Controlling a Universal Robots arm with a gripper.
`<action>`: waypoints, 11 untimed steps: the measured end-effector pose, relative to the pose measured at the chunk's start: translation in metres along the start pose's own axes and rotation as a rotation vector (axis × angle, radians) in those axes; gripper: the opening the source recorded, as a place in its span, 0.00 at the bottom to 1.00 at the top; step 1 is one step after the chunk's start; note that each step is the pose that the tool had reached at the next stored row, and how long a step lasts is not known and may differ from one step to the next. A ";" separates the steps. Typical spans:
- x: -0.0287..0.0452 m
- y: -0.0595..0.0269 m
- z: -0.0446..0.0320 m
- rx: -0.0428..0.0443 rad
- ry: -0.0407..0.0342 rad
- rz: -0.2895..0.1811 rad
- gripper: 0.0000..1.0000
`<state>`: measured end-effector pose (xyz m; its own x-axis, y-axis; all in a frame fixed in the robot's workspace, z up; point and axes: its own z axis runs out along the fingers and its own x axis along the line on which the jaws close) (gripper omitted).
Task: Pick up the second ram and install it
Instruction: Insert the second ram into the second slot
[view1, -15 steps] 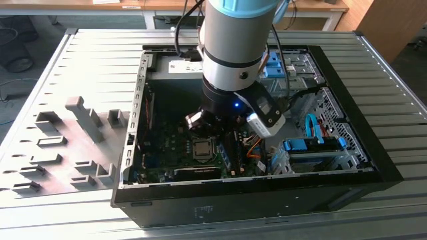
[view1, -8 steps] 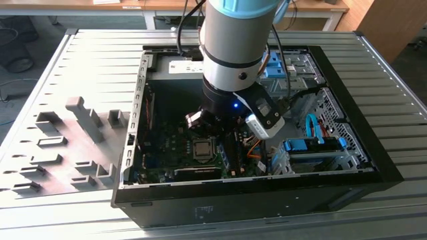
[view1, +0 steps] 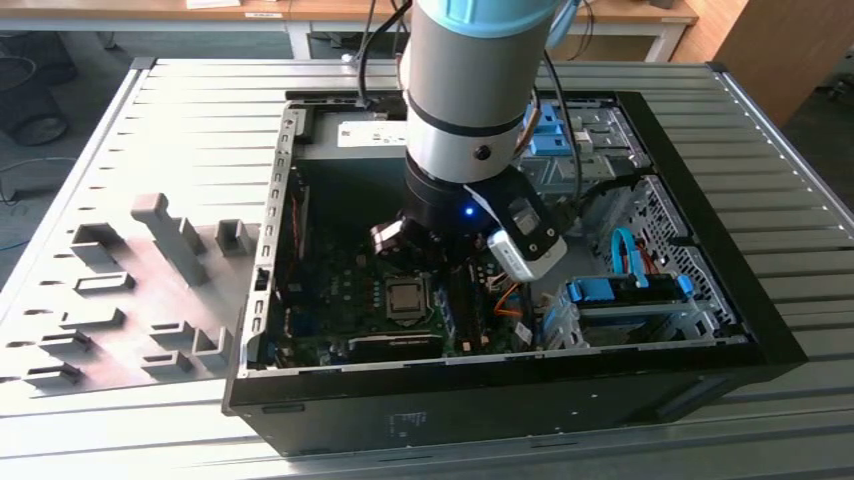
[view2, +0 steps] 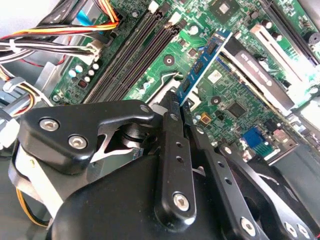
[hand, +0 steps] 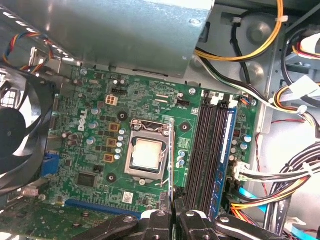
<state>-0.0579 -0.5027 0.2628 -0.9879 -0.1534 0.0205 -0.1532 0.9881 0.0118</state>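
Gripper fingers are closed on the second ram, pinching one end of the stick between their tips. In the second wrist view the ram shows its flat face, a narrow blue-tinted strip with small labels, running out from the fingertips at a slant above the board. In the first wrist view the same stick is seen edge-on as a thin pale line running up from the fingers, just beside the processor on the side that faces the slots. It hangs above the board, between the processor and the slots, and is not seated in any of them.

The slots form a row of long dark channels a little way from the processor. The one farthest from the processor carries a blue strip along its length. Past the slots, still farther from the processor, bundles of cables in white, black, yellow and orange cross the floor of the case. On the processor's opposite side a black fan sits at the board's edge.

In the exterior view the arm reaches down into the open case, its wrist low over the board and just beside the processor toward the exterior view's right. Grey holder blocks stand on the table outside the case, well apart from the processor, toward the exterior view's left.
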 end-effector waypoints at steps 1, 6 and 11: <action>0.0000 0.0000 0.0000 -0.0001 -0.0001 0.006 0.14; 0.0000 0.0000 0.0002 -0.0007 -0.0004 0.035 0.14; 0.0000 0.0000 0.0005 -0.0013 -0.0007 0.064 0.14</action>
<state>-0.0579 -0.5027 0.2623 -0.9957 -0.0901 0.0205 -0.0898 0.9959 0.0118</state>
